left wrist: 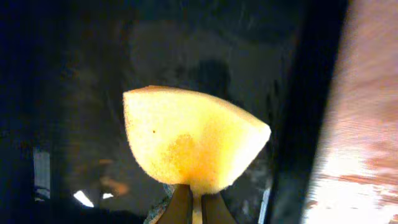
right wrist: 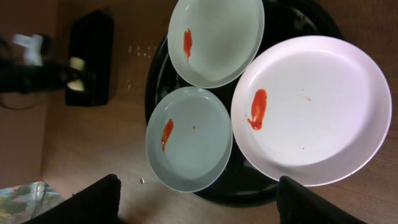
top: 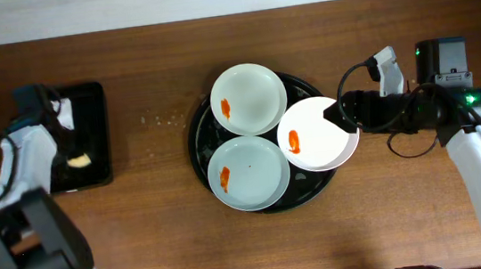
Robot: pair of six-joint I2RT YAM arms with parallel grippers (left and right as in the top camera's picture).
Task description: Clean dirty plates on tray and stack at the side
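Three orange-smeared shallow round white plates (top: pixel 248 98) are lying on the large round black tray (top: pixel 200 144). At that tray's right edge the right claw (right wrist: pixel 199 190) is hanging released. Well left of the tray, the left claw (left wrist: pixel 193 208) is clenching a yellow sponge (left wrist: pixel 193 140).

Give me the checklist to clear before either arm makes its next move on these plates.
1. Sponge gripped by left end effector: ok, shut on it at the rectangular tray.
2. Right end effector open: ok, fingers spread wide.
3. Right end effector touching the right plate: no.
4. Right plate, top plate and bottom plate on the round tray: ok, though the right plate overhangs the rim.
5. Plates clean: not ok, all three are smeared orange.
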